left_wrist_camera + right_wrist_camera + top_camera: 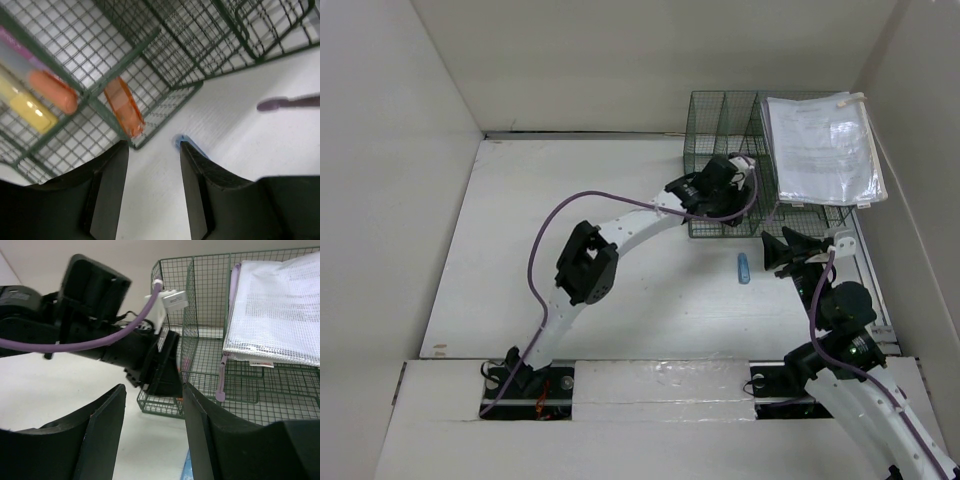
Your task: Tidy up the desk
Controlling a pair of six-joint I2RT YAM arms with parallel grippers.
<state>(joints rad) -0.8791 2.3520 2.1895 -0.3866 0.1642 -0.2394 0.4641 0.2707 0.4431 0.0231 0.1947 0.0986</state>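
The white desk carries a dark green wire-mesh organizer at its back right. My left gripper hovers at the front corner of the organizer's low tray. In the left wrist view that gripper is open with only bare desk between the fingers. Just beyond its fingertips a small orange thing lies inside the tray. A small blue oblong thing lies on the desk in front of the organizer. My right gripper is high above the desk and stands open and empty.
A white mesh pouch with papers lies on top of the organizer's right side, and its purple zipper pull hangs down. An orange marker and a yellow marker lie in another mesh compartment. White walls enclose the desk.
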